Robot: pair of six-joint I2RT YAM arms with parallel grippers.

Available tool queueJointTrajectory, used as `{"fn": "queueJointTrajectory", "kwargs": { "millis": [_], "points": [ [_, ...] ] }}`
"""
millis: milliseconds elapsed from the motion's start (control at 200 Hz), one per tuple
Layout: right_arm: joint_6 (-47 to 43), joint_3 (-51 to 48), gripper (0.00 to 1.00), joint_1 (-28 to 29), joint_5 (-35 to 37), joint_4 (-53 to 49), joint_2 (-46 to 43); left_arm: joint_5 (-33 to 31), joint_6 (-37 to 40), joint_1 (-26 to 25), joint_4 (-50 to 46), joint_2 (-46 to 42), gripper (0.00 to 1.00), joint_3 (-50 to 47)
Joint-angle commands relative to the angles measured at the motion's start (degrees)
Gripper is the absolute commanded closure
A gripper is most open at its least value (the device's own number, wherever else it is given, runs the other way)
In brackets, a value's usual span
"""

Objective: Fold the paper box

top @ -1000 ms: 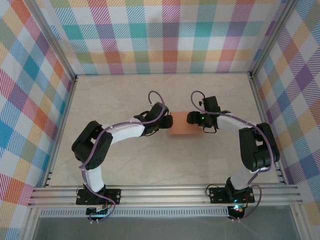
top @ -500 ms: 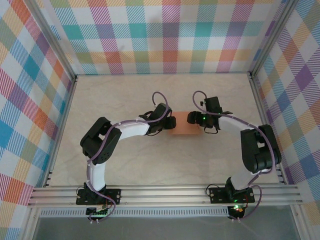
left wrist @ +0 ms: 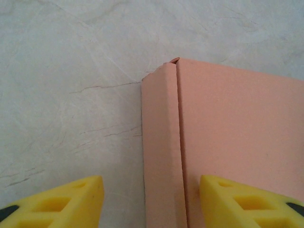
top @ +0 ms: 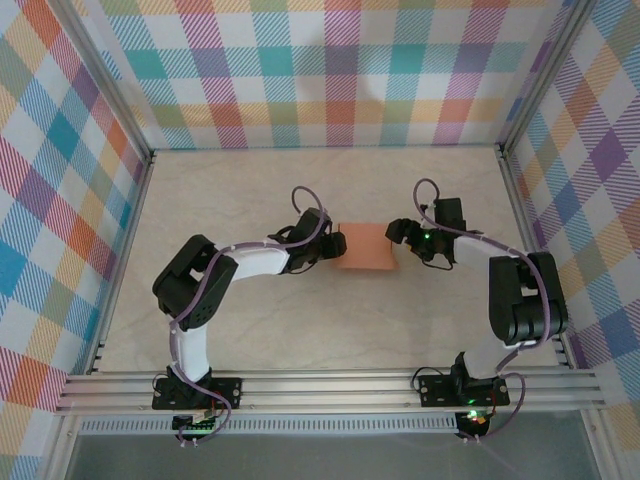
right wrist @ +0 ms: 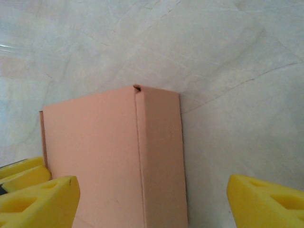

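Observation:
The paper box (top: 365,246) lies closed on the table's middle, a salmon-orange flat block with a seam along each end. My left gripper (top: 337,245) is at its left end. In the left wrist view the box's end wall (left wrist: 160,152) runs between the open yellow fingers (left wrist: 61,202), one finger over the table, the other over the lid. My right gripper (top: 400,232) hovers at the right end. In the right wrist view the box (right wrist: 109,156) fills the left half, its end wall between the wide-open gripper (right wrist: 152,202) fingers, touching neither.
The marbled table (top: 250,330) is walled by checked panels with metal posts (top: 515,190) at the corners. A rail (top: 320,385) crosses the near edge by the arm bases. A yellow fingertip of the left gripper (right wrist: 19,173) shows beyond the box's far end.
My right gripper has backed off to the right from the box's end and opened wider. The left gripper's fingers have narrowed somewhat. The box has shifted slightly to the left.

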Motion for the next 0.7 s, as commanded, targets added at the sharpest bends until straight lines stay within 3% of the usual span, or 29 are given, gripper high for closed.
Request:
{"fn": "queueJointTrajectory", "kwargs": {
  "millis": [0,260,695],
  "points": [
    [2.2,-0.6,0.19,-0.8,-6.5,4.4,2.6,3.0,-1.8,1.2,2.7,-2.0,0.48,-2.7],
    [4.9,-1.4,0.19,-1.7,-11.8,10.0,6.1,15.2,-6.6,4.7,18.5,-0.8,0.58,-9.0],
    [5.8,-2.3,0.20,-1.7,-13.9,12.5,6.3,18.6,-8.7,7.1,26.1,-2.1,0.70,-14.3]
  ]
}}
